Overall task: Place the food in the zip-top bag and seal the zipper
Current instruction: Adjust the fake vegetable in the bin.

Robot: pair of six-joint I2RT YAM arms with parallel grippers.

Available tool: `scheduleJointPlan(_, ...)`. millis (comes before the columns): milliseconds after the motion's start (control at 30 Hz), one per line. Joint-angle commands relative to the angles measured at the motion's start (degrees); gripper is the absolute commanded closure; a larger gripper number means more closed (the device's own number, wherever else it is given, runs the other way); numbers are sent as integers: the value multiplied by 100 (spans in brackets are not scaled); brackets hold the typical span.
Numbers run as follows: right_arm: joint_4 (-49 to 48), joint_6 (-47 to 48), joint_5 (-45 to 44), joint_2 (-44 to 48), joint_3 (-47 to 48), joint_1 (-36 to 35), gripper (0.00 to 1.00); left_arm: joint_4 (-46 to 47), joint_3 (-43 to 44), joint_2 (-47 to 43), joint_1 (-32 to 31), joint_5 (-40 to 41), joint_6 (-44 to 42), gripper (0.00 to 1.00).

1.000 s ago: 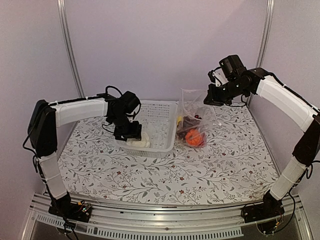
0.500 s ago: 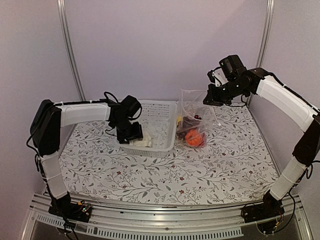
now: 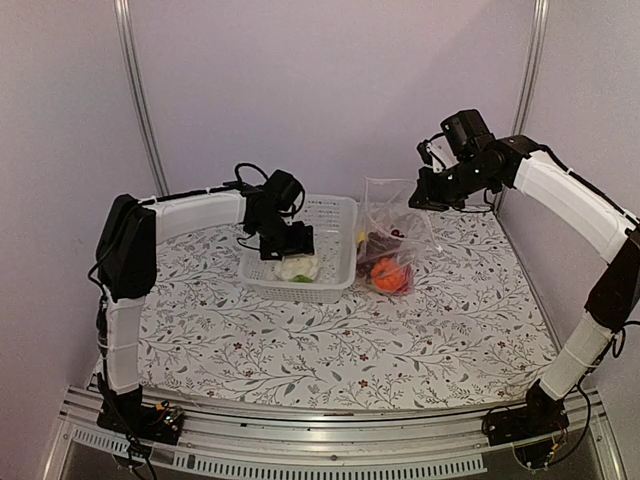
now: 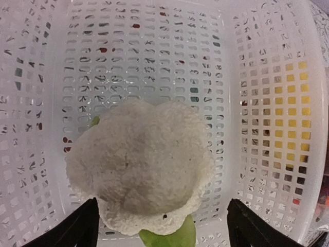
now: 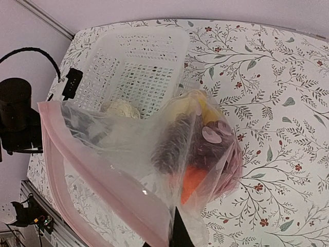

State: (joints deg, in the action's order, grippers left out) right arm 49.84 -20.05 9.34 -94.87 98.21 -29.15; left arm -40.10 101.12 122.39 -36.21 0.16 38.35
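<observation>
Now the left tool (image 3: 291,248), spread apart, has shifted over the cauliflower (image 4: 141,157); right tool (image 3: 422,198) clamps the bag (image 5: 110,154).

White cauliflower (image 4: 139,159), white basket (image 4: 267,103), clear bag (image 5: 118,154), orange fruit (image 3: 387,273), floral-print table (image 3: 400,340)

Our left arm (image 3: 190,212) and right arm (image 3: 575,205) wear white padded sleeves between black joints. Black cables (image 3: 243,167) loop over both wrists, near the frame's middle.

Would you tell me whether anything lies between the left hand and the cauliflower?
Nothing visible does: the open left hand hangs directly above the cauliflower in the basket, one finger on either side.
</observation>
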Motion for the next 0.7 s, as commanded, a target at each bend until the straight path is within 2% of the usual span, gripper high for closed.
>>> scheduleJointPlan(0, 34, 48, -31, 135, 11, 49, 100, -421, 348, -44, -29, 494, -654, 14)
scheduleJointPlan(100, 22, 29, 8, 129, 13, 49, 100, -619, 569, -115, -185, 1122, -1177, 14)
scheduleJointPlan(167, 23, 12, 38, 119, 20, 70, 100, -517, 499, -240, -249, 1254, -1330, 18)
scheduleJointPlan(300, 91, 17, 67, 100, 112, 123, 100, -58, 309, -307, -320, 584, -1544, 30)
scheduleJointPlan(400, 226, 82, 80, 45, 240, 151, 100, -9, 576, -23, -341, 255, -1634, 36)
scheduleJointPlan(667, 279, 151, 129, 121, 154, 214, 100, -407, 1382, 796, -362, 201, -1554, 44)
